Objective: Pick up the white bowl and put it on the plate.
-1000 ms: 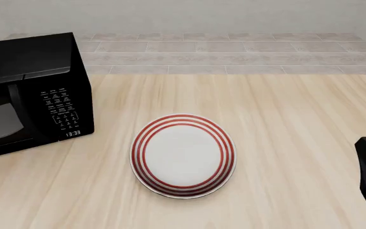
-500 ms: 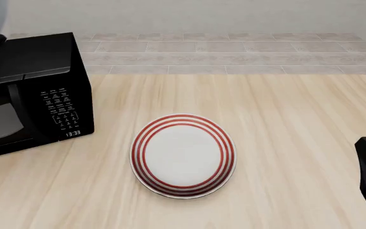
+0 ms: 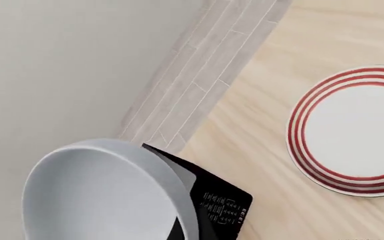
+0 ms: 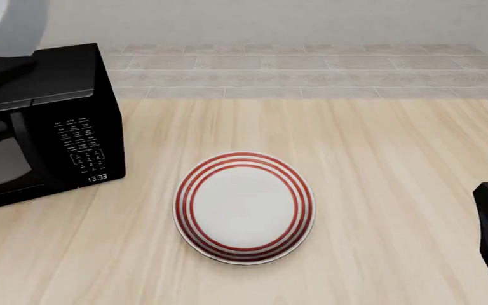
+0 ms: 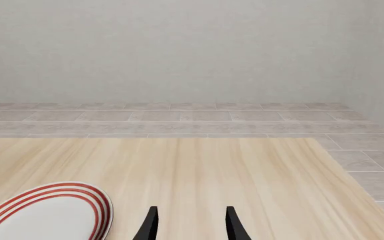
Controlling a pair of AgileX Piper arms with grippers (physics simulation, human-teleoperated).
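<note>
The bowl [image 3: 105, 195] is up in the air, carried high over the microwave [image 4: 45, 121] at the desk's [image 4: 380, 165] left edge, only a sliver of its rim showing in the front view's top-left corner. The left hand carrying it is only partly in view, so I cannot tell how its fingers sit on it. The plate [image 4: 244, 207] lies flat near the middle of the desk, towards the near edge, well apart from the bowl.

The right hand [image 5: 189, 225] waits at the right edge, fingers apart, gripping nothing.

Risks? The bowl is glossy and nearly as wide as the plate, so a rim grip could slip on the way over. Lowered off-centre, it may catch the plate's edge and tip or shove it. Swinging low could clip the microwave's top.

Count: one bowl, one plate, one microwave, two hands.
</note>
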